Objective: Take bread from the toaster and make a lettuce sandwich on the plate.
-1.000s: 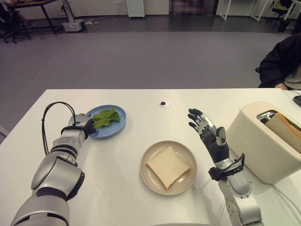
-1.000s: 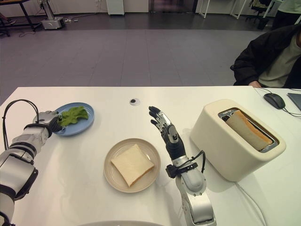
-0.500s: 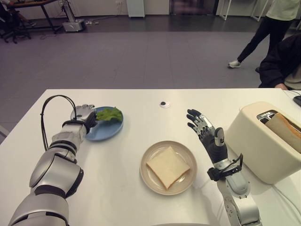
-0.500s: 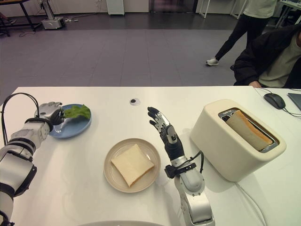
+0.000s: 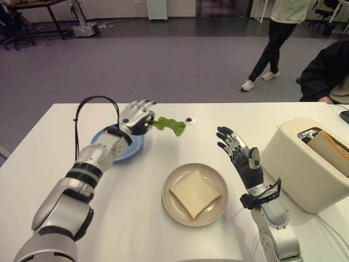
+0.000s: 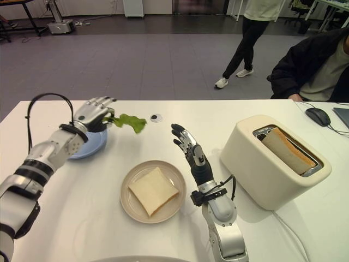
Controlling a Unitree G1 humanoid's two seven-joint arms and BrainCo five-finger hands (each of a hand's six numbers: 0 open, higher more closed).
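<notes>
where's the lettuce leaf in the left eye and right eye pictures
Left eye view: lettuce hangs from the left hand, upper middle, just left of the round dark marker.
Right eye view: lettuce upper left of middle, left of that marker.
Shared landmark: that marker.

Two plates (image 5: 215,177) (image 5: 135,148), two slices (image 5: 194,194) (image 5: 330,150), one lettuce (image 5: 169,125), one toaster (image 5: 297,164).
</notes>
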